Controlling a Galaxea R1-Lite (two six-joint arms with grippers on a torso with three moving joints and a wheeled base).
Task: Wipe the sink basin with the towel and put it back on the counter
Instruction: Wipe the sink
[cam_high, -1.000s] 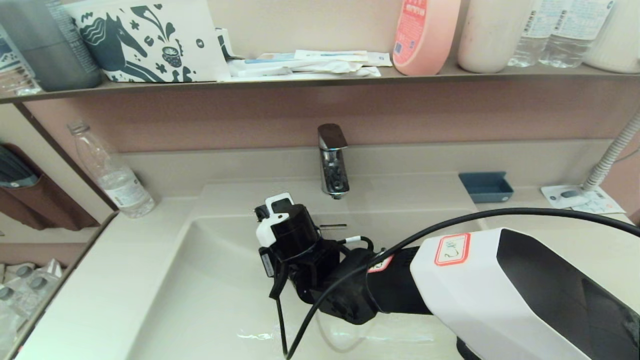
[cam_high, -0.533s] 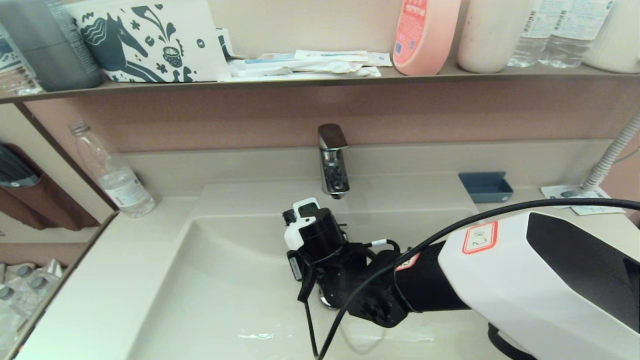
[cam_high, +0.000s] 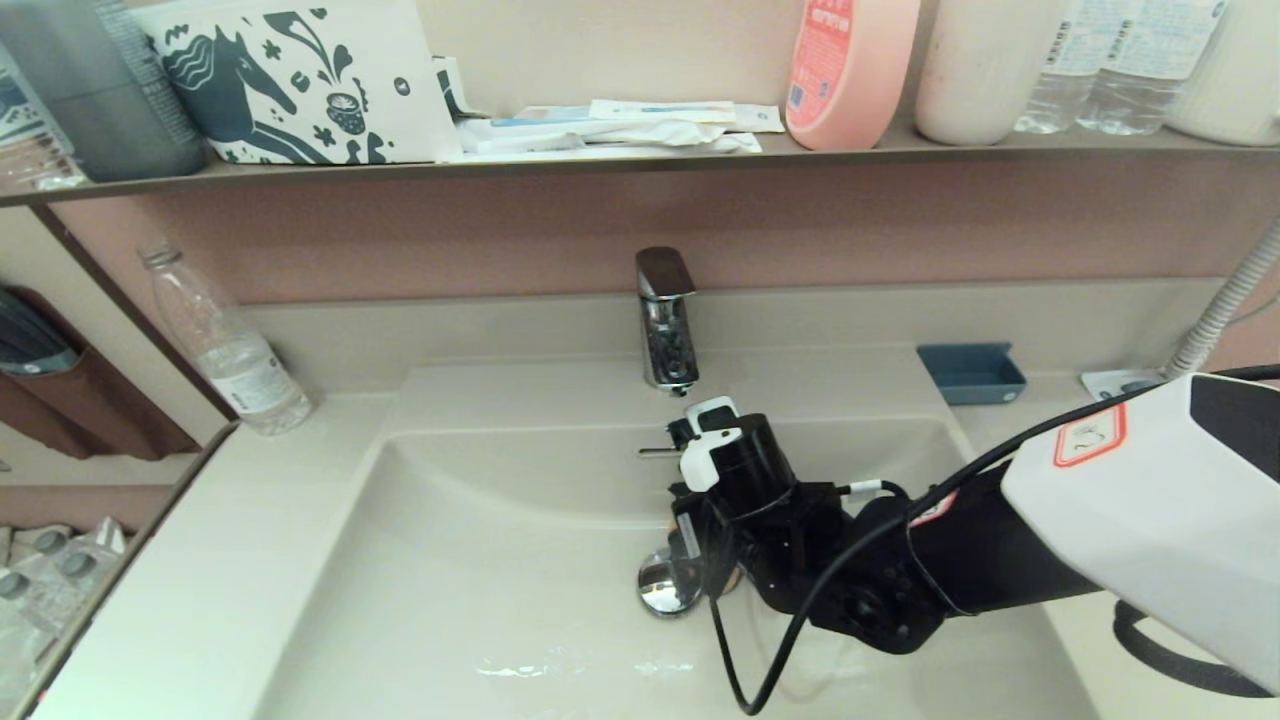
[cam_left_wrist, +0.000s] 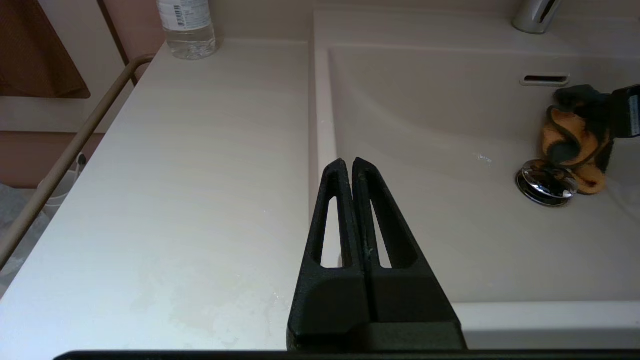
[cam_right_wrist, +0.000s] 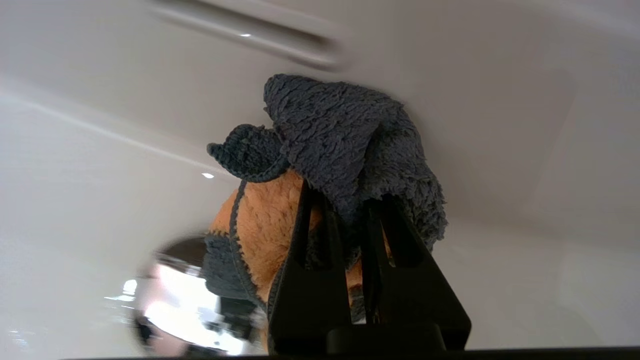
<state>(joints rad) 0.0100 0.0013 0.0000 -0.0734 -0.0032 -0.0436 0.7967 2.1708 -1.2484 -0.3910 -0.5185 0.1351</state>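
The cream-white sink basin (cam_high: 480, 560) fills the middle of the head view, with its chrome drain plug (cam_high: 668, 585) and overflow slot (cam_high: 660, 452). My right gripper (cam_right_wrist: 345, 195) is low in the basin just right of the drain, shut on the towel (cam_right_wrist: 340, 125). The towel is bunched, its dark grey face over its orange one, and it presses the basin floor beside the plug (cam_left_wrist: 545, 182). In the head view my wrist hides nearly all of it. My left gripper (cam_left_wrist: 348, 162) is shut and empty over the counter (cam_left_wrist: 200, 175) at the basin's left rim.
A chrome faucet (cam_high: 665, 320) stands behind the basin. A clear plastic bottle (cam_high: 225, 350) sits at the counter's back left, and a blue tray (cam_high: 972, 373) and a white packet (cam_high: 1115, 383) at the back right. The brown shelf (cam_high: 600, 165) above carries bottles and boxes.
My right arm has swept the towel to the right across the basin floor, from left of the drain to its right side. The drain plug now shows.
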